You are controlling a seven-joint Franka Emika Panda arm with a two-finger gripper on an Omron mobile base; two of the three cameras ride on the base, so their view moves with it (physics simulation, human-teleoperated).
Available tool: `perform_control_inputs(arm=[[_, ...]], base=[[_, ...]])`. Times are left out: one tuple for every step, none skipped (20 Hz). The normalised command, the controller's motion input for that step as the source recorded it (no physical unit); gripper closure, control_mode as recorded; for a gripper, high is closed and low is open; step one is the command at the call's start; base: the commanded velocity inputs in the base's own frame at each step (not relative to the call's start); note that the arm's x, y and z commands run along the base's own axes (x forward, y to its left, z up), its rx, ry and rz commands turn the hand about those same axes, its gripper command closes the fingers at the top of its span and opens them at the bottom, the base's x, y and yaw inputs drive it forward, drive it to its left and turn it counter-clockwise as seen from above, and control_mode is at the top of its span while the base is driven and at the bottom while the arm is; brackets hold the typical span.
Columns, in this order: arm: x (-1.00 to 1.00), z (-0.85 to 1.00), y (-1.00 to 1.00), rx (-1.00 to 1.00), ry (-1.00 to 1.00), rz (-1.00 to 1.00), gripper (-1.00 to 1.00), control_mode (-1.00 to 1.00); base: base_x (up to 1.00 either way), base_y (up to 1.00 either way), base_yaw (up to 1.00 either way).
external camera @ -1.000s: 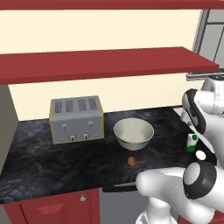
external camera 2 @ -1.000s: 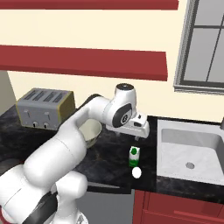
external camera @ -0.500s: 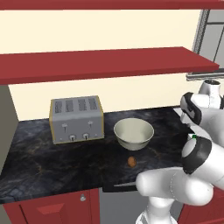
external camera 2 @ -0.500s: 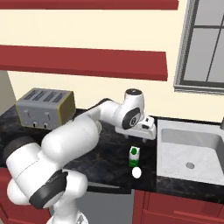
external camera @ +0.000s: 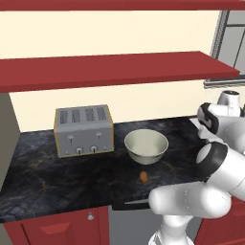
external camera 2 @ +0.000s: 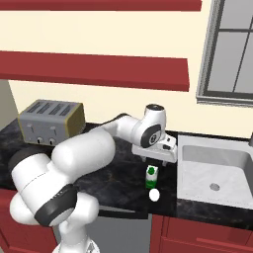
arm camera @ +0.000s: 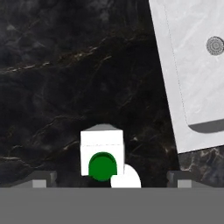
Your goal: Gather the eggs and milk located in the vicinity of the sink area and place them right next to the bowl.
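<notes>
A silver four-slot toaster (external camera: 84,130) stood on the black marbled stone counter (external camera: 57,177). Two long red wall shelves (external camera: 110,69) hung above it. A grey-framed window (external camera 2: 227,54) lay beyond them.

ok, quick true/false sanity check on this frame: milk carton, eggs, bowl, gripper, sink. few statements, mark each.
1. The milk carton stands upright on the dark counter, left of the sink. True.
2. The gripper is shut on the carton. False: it is open, above the carton, holding nothing.
3. A brown egg lies on the counter just in front of the bowl. True.
4. A white egg lies inside the sink basin. False: it lies on the counter beside the carton.
5. The toaster sits to the right of the bowl in the left base view. False: it sits to the bowl's left.
</notes>
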Motion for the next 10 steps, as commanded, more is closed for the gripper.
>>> perform_control_inputs(arm=[[-0.23,-0.08,0.00,0.00,0.00,0.00,-1.00,-1.00],[-0.16,-0.09,0.00,0.00,0.00,0.00,-1.00,-1.00],[-0.11,-0.09,0.00,0.00,0.00,0.00,-1.00,-1.00],[-0.02,-0.05,0.04,0.00,0.00,0.00,-1.00,-1.00],[-0.01,-0.06,0.06,0.00,0.00,0.00,-1.00,-1.00],[0.00,-0.09,0.06,0.00,0.00,0.00,-1.00,-1.00],[0.00,-0.11,0.07,0.00,0.00,0.00,-1.00,-1.00],[0.00,-0.22,0.07,0.00,0.00,0.00,-1.00,-1.00],[0.09,-0.28,0.01,0.00,0.02,0.00,-1.00,-1.00],[0.20,-0.25,0.00,0.00,0.04,0.00,-1.00,-1.00]], base=[[0.00,0.00,0.00],[0.00,0.00,0.00],[0.00,0.00,0.00],[0.00,0.00,0.00],[0.00,0.00,0.00],[0.00,0.00,0.00],[0.00,0.00,0.00],[0.00,0.00,0.00],[0.00,0.00,0.00],[0.00,0.00,0.00]])
